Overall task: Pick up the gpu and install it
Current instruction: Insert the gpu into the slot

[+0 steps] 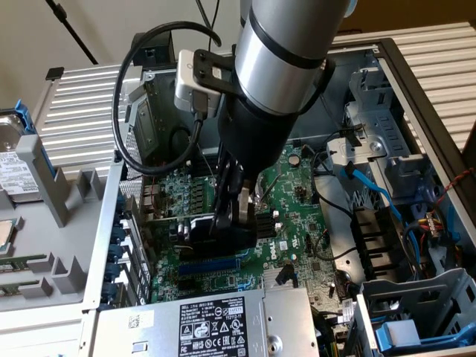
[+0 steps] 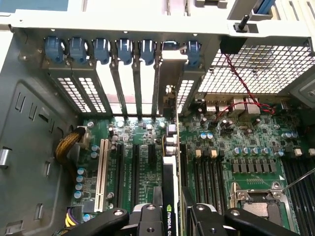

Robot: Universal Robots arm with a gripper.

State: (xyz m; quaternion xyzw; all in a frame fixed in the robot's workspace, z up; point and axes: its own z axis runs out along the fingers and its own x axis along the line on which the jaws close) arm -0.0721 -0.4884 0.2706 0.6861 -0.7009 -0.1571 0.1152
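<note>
Inside an open computer case [image 1: 104, 245], the robot arm's claw [image 1: 234, 222] is clamped partway closed on the gpu [image 1: 195, 229]. The card stands on edge at the motherboard's [image 1: 294, 190] expansion slots, its silver bracket [image 2: 172, 59] against the rear slot openings.

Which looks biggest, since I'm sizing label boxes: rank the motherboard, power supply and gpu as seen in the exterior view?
1. motherboard, largest, though the arm hides part.
2. power supply, unsure: seemingly nearer the camera and cut by the picture's edge.
3. gpu, clearly smallest, gripped in the claw.
</note>
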